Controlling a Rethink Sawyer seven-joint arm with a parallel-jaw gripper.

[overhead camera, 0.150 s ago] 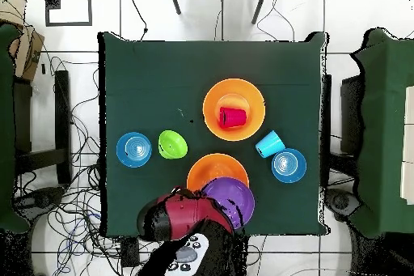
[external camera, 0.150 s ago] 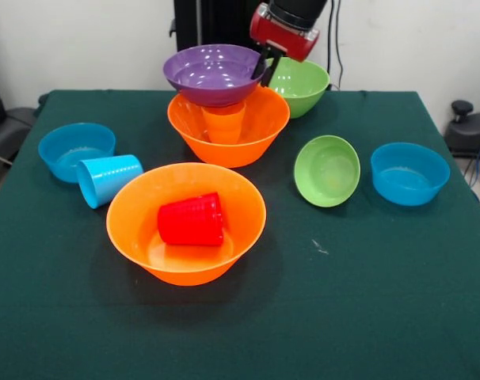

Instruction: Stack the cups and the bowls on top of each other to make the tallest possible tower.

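We have the gripper [external camera, 0.150 s ago: 265, 70] clenched on the purple bowl's [external camera, 0.150 s ago: 212, 73] rim, and beneath it the orange cup [external camera, 0.150 s ago: 224, 123] looks narrow, so an off-centre release could tip the bowl.

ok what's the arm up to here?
The red and black Sawyer gripper is at the rim of the large purple plastic bowl, which sits on an orange plastic cup standing upright inside a large orange bowl. That is the tower so far. The red plastic cup lies on its side in the second large orange bowl, nearer the camera. The light blue cup lies tipped on the green tablecloth. The gripper is clamping the rim.
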